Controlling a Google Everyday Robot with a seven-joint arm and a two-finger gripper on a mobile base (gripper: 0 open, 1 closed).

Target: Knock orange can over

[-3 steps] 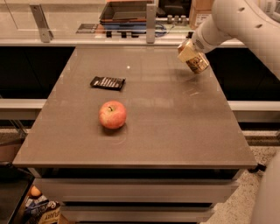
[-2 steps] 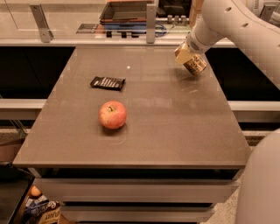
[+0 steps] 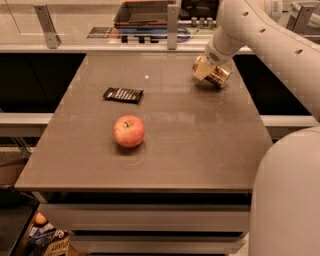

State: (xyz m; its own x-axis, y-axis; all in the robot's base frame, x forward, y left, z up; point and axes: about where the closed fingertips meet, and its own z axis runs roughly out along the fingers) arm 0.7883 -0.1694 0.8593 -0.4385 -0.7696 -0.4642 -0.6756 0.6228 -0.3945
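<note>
The orange can (image 3: 218, 76) lies tipped on its side near the table's far right edge, its tan-orange body angled down to the right. My gripper (image 3: 204, 68) is right at the can's upper left end, touching or covering part of it. The white arm comes in from the upper right.
A red-yellow apple (image 3: 129, 131) sits left of the table's middle. A flat black snack wrapper (image 3: 123, 94) lies behind it to the left. The brown table (image 3: 200, 150) ends close to the can on the right. A tray (image 3: 142, 12) stands on the back counter.
My gripper and the can have shifted a little to the left, and the can now lies flatter on the table. The apple and the wrapper have not moved.
</note>
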